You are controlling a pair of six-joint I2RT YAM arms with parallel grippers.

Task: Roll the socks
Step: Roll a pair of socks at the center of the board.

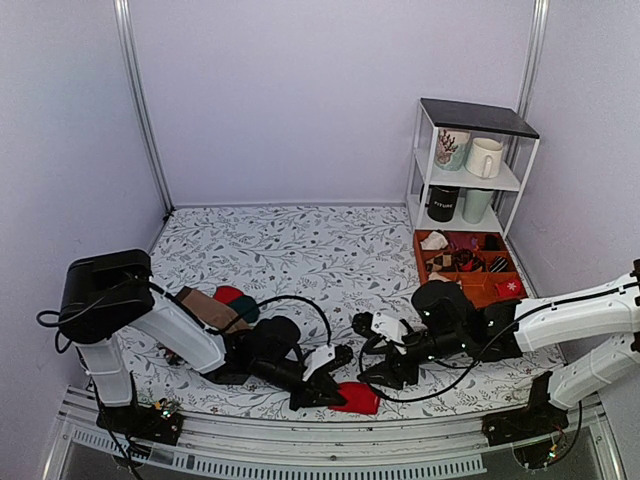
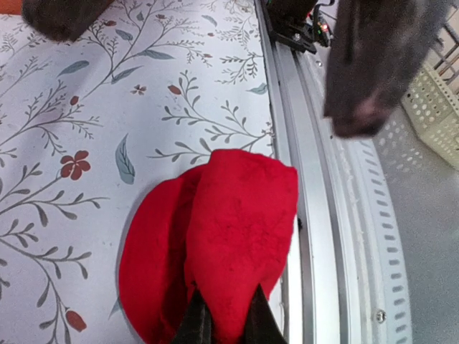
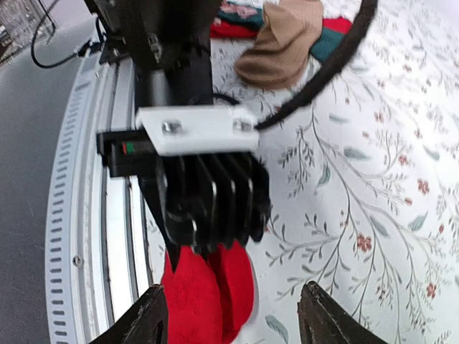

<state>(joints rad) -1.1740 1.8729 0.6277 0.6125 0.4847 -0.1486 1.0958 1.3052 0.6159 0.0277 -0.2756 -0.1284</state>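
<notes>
Looking at the overhead feed, both arms are stretched out low over the desk [image 1: 300, 250] and meet nearly head-on at the near edge. The left arm [image 1: 190, 335] comes in from the left with its forearm close to the floral cloth and its wrist dipped toward the front. The right arm [image 1: 570, 315] reaches in from the right, also low, and its head stops just short of the left one.

The left jaws are pinched narrow on the red socks [image 1: 355, 398]. On the left wrist cam a fold of red fabric [image 2: 229, 236] sits squeezed between the two tips. The right jaws are wide with nothing in them. On the right wrist cam both fingertips [image 3: 154, 319] stand well apart, either side of the red bundle [image 3: 204, 294] and not touching it.

The socks lie on the desk just beside the aluminium rail [image 2: 308, 215], one overlapping the other. Their long axis runs along that rail, roughly left to right in the overhead view. The rounded free end points away from the left jaws, toward the right arm.

Well off to the left there's a tan-brown sock [image 1: 205, 308] piled with a dark green sock [image 1: 245, 308]. An orange compartment tray [image 1: 470, 285] and a shelf [image 1: 475, 118] of mugs sit at back right.
</notes>
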